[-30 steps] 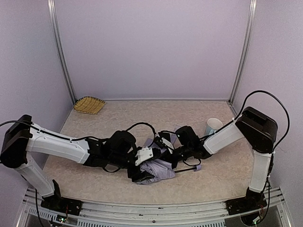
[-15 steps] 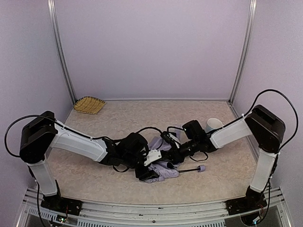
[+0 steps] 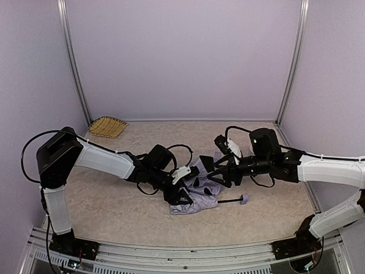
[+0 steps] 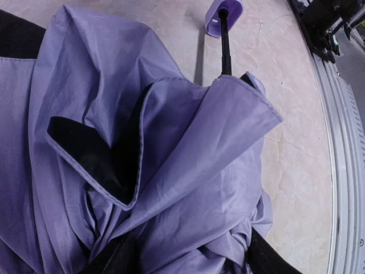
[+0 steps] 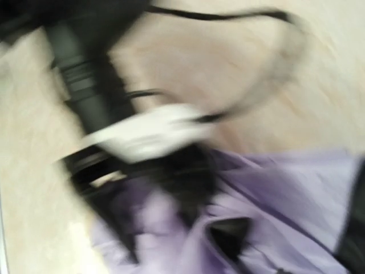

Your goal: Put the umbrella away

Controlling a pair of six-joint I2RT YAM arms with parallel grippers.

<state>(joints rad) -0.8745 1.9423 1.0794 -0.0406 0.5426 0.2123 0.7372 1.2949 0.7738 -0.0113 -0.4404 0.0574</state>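
The umbrella (image 3: 199,200) lies crumpled in the middle of the table, lavender fabric with black underside showing. Its thin black shaft (image 3: 229,201) points right and ends in the small lavender handle (image 3: 244,198). My left gripper (image 3: 182,194) sits low on the left side of the fabric. In the left wrist view the umbrella (image 4: 188,171) fills the frame, a bunch of it lies between my two open fingers (image 4: 114,260), and the handle (image 4: 223,16) is at the top. My right gripper (image 3: 214,173) hangs open just above the fabric's far right edge, holding nothing. The right wrist view is blurred.
A woven yellow basket (image 3: 107,125) sits at the back left corner. Purple walls and metal posts close in the table on three sides. The metal rail (image 4: 342,171) of the near edge runs just beyond the umbrella.
My right gripper has opened, let go of the umbrella and drawn back to the right and up. My left gripper has narrowed onto the fabric and moved lower.
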